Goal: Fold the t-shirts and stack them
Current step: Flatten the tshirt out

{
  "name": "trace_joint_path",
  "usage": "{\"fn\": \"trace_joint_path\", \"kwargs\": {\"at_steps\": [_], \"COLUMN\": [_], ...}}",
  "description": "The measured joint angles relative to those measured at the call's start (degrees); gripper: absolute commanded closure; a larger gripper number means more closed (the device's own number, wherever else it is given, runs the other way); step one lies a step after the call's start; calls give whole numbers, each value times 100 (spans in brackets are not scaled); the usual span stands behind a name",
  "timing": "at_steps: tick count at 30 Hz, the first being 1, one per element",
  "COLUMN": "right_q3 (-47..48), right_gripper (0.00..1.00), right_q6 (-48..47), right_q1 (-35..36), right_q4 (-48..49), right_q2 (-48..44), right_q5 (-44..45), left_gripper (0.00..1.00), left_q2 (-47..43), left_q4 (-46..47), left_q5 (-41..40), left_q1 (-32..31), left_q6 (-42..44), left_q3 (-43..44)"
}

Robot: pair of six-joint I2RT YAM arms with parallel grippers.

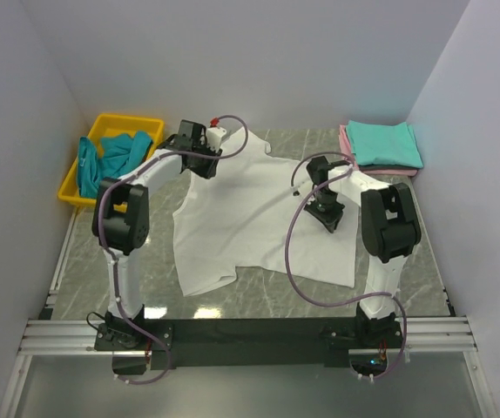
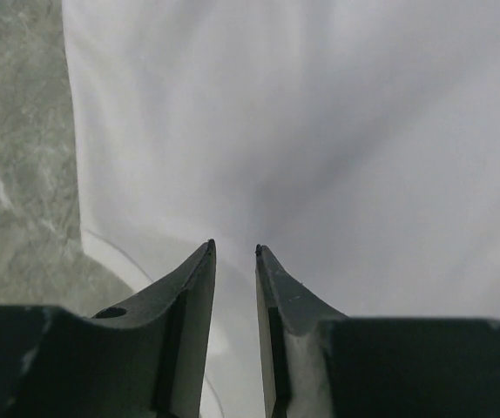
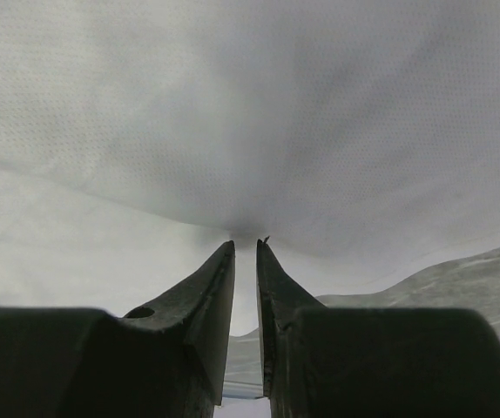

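Observation:
A white t-shirt (image 1: pixel 233 228) lies spread on the marble table, one sleeve end turned up at its near left corner. My left gripper (image 1: pixel 205 162) hangs over the shirt's far left edge. In the left wrist view its fingertips (image 2: pixel 233 251) stand a little apart over smooth white cloth (image 2: pixel 320 131), with no fold caught between them. My right gripper (image 1: pixel 328 218) sits on the shirt's right side. In the right wrist view it (image 3: pixel 245 244) is shut on a pinch of the white fabric (image 3: pixel 233 104), which puckers at the tips and lifts off the table.
A folded teal shirt (image 1: pixel 386 144) rests on a pink one (image 1: pixel 346 144) at the back right corner. A yellow tray (image 1: pixel 111 122) at the back left holds a crumpled teal shirt (image 1: pixel 115 153). White walls close in the left, back and right sides.

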Motion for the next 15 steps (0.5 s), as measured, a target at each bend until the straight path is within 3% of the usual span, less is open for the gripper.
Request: {"fn": "trace_joint_path", "kwargs": {"at_steps": [8, 15], "right_q3": [92, 555], "right_gripper": [77, 76], "right_q6": [107, 111], "right_q1": [-144, -149], "right_q4": [11, -11], "right_q2": [61, 358], "right_q5": [92, 175], "left_gripper": [71, 73], "left_q2": [675, -264], "left_q4": [197, 632], "left_q5": [-514, -715], "left_q1": [90, 396], "left_q6": [-264, -219], "left_q3": [-68, -1663]}}
